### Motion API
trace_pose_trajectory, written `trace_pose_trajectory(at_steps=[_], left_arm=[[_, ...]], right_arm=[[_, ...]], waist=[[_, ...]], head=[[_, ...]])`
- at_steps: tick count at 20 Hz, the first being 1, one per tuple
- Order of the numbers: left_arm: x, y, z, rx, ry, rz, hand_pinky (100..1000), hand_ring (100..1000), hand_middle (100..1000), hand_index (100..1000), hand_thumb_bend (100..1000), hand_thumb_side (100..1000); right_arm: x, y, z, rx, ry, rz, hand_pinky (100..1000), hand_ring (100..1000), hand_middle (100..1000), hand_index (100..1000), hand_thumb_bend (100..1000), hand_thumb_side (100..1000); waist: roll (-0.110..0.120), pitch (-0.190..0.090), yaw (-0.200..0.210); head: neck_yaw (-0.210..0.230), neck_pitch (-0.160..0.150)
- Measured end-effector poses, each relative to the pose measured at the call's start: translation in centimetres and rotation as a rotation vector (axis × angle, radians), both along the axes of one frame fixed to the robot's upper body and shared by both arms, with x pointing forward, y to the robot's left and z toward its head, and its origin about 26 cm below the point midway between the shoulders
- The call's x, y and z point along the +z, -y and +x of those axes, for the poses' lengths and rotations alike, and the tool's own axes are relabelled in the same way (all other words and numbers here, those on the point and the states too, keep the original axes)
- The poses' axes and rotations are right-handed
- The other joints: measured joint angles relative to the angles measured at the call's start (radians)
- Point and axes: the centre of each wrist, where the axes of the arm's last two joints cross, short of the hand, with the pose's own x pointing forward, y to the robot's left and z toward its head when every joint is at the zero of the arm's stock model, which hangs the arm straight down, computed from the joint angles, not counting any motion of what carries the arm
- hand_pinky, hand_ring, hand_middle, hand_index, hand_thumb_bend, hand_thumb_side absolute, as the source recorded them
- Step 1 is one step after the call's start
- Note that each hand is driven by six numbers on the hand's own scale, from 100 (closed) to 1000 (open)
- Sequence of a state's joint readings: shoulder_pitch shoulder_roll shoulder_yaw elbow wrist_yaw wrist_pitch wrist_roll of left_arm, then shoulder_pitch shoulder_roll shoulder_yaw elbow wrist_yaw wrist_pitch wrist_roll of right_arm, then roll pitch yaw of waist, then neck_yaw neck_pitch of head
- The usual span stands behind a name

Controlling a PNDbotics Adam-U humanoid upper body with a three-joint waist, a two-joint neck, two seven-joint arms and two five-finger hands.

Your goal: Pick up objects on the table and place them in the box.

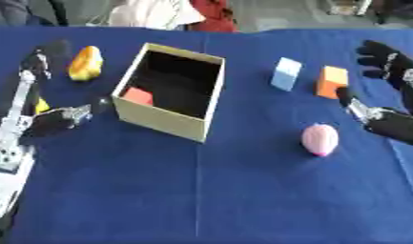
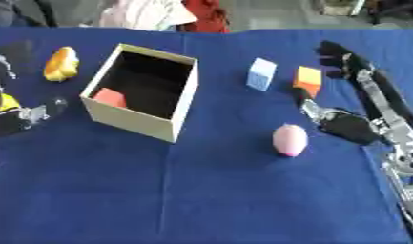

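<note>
Right hand (image 2: pixel 347 125) spread open at desk's right edge, nothing held; thumb beside orange block (image 2: pixel 308 80). Left hand (image 1: pixel 44 119) open, empty, at left edge. Blue cloth covers desk (image 1: pixel 201 190).

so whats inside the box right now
A red block lies on the floor of the cardboard box, at its left side. The near wall hides the nearest strip of floor.

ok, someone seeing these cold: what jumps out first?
The open cardboard box left of centre on the blue table, with a red block already inside. To its right lie a pink egg-shaped object, an orange block and a light blue block. The right hand is open beside the orange block.
</note>
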State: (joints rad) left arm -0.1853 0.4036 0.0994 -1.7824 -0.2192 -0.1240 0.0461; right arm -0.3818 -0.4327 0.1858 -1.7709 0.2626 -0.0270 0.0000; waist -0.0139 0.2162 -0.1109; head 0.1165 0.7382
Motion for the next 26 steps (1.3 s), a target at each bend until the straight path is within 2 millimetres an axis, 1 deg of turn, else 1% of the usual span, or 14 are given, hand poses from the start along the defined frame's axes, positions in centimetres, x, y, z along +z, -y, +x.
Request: trace_pose_trajectory(at_steps=[8, 11, 13, 16, 19, 23, 26], left_arm=[[0.1, 0.0, 0.0, 0.003, 0.005, 0.000, 830, 865, 869, 867, 813, 421], [0.2, -0.1, -0.1, 0.007, 0.007, 0.002, 822, 861, 864, 866, 803, 387], [0.6, -0.5, -0.1, 0.022, 0.012, 0.022, 821, 860, 862, 869, 777, 349], [1.9, -1.8, -0.4, 0.070, 0.015, 0.108, 823, 858, 853, 875, 736, 302], [3.8, -3.8, -0.9, 0.140, -0.003, 0.259, 822, 846, 835, 871, 691, 264], [6.1, -6.3, -1.4, 0.244, -0.065, 0.464, 817, 827, 826, 871, 673, 255], [7.0, -8.1, -1.4, 0.303, -0.148, 0.583, 804, 809, 809, 865, 656, 238]], right_arm=[[0.0, 0.0, 0.0, 0.001, 0.000, -0.001, 849, 891, 882, 966, 308, 448], [0.0, 0.0, 0.0, 0.001, 0.000, -0.001, 849, 891, 881, 969, 305, 443], [0.0, 0.0, 0.0, 0.001, -0.001, -0.001, 854, 892, 882, 970, 297, 444], [-0.1, 0.1, 0.0, 0.000, -0.004, -0.001, 855, 892, 882, 974, 293, 445], [-0.1, 0.1, 0.0, -0.001, -0.005, -0.003, 857, 893, 883, 977, 286, 449], [-0.3, 0.2, -0.1, 0.000, -0.011, -0.007, 856, 894, 883, 979, 283, 452], [-0.5, 0.3, -0.1, 0.001, -0.017, -0.010, 857, 892, 884, 980, 280, 454]], waist=[[0.000, 0.000, 0.000], [0.000, 0.000, 0.000], [0.000, 0.000, 0.000], [0.000, 0.000, -0.004], [0.000, 0.000, -0.006], [0.000, 0.000, -0.009], [0.000, 0.000, -0.013]], head=[[0.001, 0.000], [0.001, 0.000], [0.001, 0.000], [0.001, 0.000], [0.000, -0.001], [0.000, -0.001], [-0.001, -0.002]])
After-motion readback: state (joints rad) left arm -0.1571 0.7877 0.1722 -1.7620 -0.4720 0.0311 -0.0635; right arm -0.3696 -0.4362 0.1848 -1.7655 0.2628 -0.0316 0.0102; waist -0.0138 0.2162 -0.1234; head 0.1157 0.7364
